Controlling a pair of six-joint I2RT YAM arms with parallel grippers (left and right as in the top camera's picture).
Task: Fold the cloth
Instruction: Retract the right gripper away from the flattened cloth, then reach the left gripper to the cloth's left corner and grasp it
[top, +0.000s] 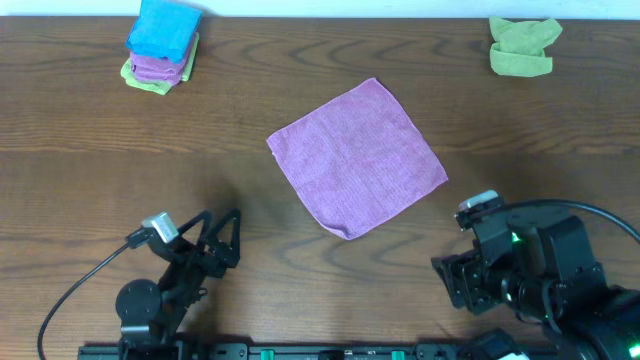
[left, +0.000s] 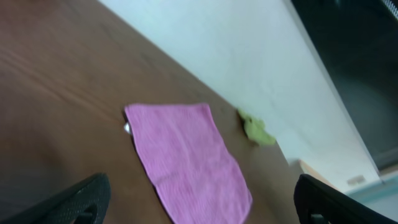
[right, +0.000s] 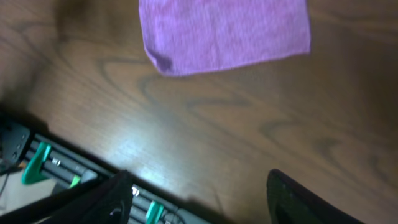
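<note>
Cloth: you have the purple cloth (top: 357, 158) lying flat and unfolded, a single layer, near the middle of the table (top: 100, 170). It sits turned like a diamond, with one corner pointing toward the arm bases. In the right wrist view, one corner of it looks slightly curled and darker; the rest reads smooth.

Left arm: your left gripper (top: 221, 222) sits low over the wood near the base edge, to the left of the cloth's near corner and apart from it. Its fingers (left: 74, 202) are spread wide with nothing between them. The left wrist camera looks along the table at the cloth.

Right arm: your right gripper (right: 199, 183) is on the other side, near the base edge, right of the near corner and clear of the fabric. From overhead the arm body hides most of it. The wrist view shows both fingers (right: 93, 202) far apart, jaws wide, nothing held, bare wood beneath.

Other items: a stack of folded cloths (top: 160, 45) sits at the far left corner, blue on top, then purple, then green. A crumpled green cloth (top: 523, 46) lies at the far right, well apart from the purple one.
</note>
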